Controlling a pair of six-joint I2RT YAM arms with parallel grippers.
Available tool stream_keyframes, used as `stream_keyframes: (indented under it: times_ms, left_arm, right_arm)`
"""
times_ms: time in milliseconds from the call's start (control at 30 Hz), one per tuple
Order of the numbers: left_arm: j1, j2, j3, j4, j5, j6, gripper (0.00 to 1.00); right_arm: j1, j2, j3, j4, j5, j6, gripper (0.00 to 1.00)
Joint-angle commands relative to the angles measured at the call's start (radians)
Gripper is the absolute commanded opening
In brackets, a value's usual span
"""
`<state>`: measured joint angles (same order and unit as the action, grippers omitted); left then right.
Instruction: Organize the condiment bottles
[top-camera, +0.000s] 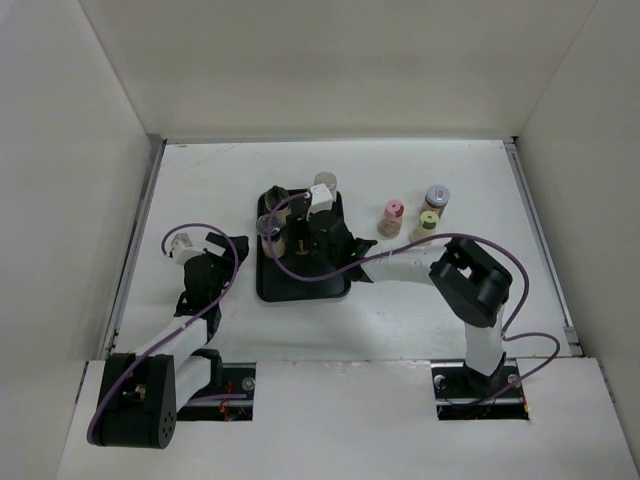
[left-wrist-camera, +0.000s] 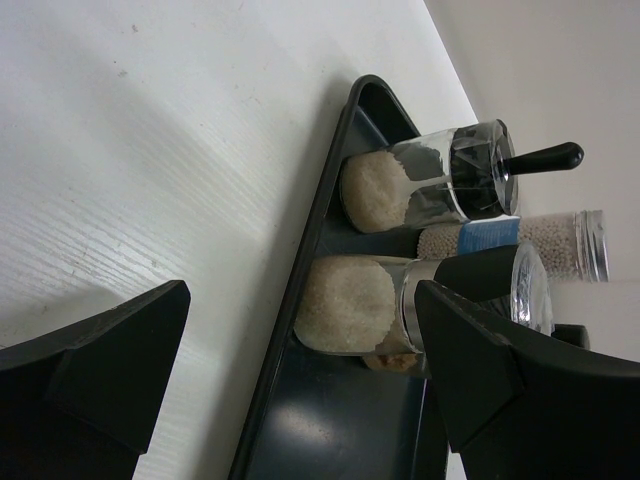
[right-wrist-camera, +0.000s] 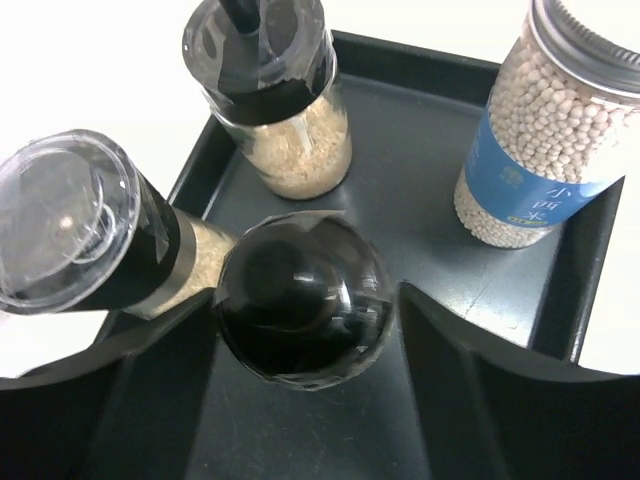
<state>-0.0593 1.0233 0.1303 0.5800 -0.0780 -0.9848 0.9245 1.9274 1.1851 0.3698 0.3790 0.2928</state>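
Note:
A black tray (top-camera: 300, 285) holds several condiment bottles: a tall blue-banded one (right-wrist-camera: 545, 140), a black grinder with a handle (right-wrist-camera: 280, 95), a clear-capped one (right-wrist-camera: 85, 225) and a black-capped one (right-wrist-camera: 300, 290). My right gripper (right-wrist-camera: 305, 300) is open, with one finger on each side of the black-capped bottle and a thin gap showing on the right. In the top view it (top-camera: 303, 240) hangs over the tray. Pink-capped (top-camera: 393, 213), lilac-capped (top-camera: 437, 197) and yellow-green-capped (top-camera: 428, 222) bottles stand on the table right of the tray. My left gripper (top-camera: 185, 243) is open and empty, left of the tray.
The left wrist view looks sideways at the tray's left rim (left-wrist-camera: 300, 290), with white table (left-wrist-camera: 150, 150) between it and my fingers. White walls enclose the table on three sides. The right arm's purple cable (top-camera: 520, 300) loops over the right part of the table.

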Motion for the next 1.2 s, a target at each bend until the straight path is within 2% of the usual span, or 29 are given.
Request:
stream_keyframes:
  times_ms: [0,133,267,333,367,400,500,567,633,700,800,833,867,967,1167]
  left_arm:
    - [0.006,-0.008,0.008,0.047,0.006,-0.011,1.00]
    - [0.003,-0.016,0.008,0.047,-0.008,-0.006,1.00]
    - [0.005,0.000,0.009,0.052,0.010,-0.011,1.00]
    - [0.002,-0.009,0.009,0.050,0.001,-0.008,1.00]
    - [0.002,-0.009,0.009,0.050,-0.003,-0.008,1.00]
    - [0.002,-0.005,0.009,0.049,-0.003,-0.008,1.00]
    - [0.005,-0.009,0.008,0.049,0.010,-0.011,1.00]
    - [-0.003,-0.020,0.008,0.047,-0.003,-0.006,1.00]
    - [-0.006,-0.016,0.008,0.047,-0.012,-0.006,1.00]
    - [-0.006,-0.003,0.009,0.050,-0.003,-0.011,1.00]
    - [-0.009,-0.009,0.009,0.052,-0.005,-0.009,1.00]
    - [-0.010,-0.014,0.009,0.047,-0.009,-0.006,1.00]
    - [-0.010,-0.014,0.009,0.047,-0.014,-0.006,1.00]
    - [-0.007,-0.014,0.008,0.046,-0.006,-0.008,1.00]
    - [-0.015,0.029,0.020,0.055,-0.006,-0.008,1.00]
  right_arm:
    - [0.009,-0.013,0.042,0.089,0.020,0.026,0.84]
    - [0.009,-0.086,-0.002,0.064,0.023,0.016,0.93]
    - [-0.003,-0.214,-0.086,0.046,0.038,0.009,0.94]
    - [-0.034,-0.293,-0.139,0.044,0.046,0.009,0.91]
    - [-0.057,-0.338,-0.166,0.044,0.049,0.008,0.88]
    - [-0.087,-0.379,-0.194,0.044,0.057,0.008,0.80]
    - [-0.208,-0.465,-0.261,0.032,0.106,0.028,0.51]
    - [-0.299,-0.492,-0.278,-0.012,0.147,0.052,0.44]
    - [-0.394,-0.492,-0.263,-0.075,0.153,0.084,0.44]
    - [-0.477,-0.461,-0.227,-0.115,0.170,0.098,0.50]
    - [-0.577,-0.392,-0.153,-0.158,0.205,0.100,0.77]
    - [-0.603,-0.369,-0.128,-0.175,0.216,0.095,0.85]
    - [-0.618,-0.355,-0.113,-0.193,0.222,0.094,0.88]
    - [-0.667,-0.291,-0.069,-0.232,0.210,0.089,0.96]
    - [-0.714,-0.183,-0.012,-0.296,0.152,0.097,1.00]
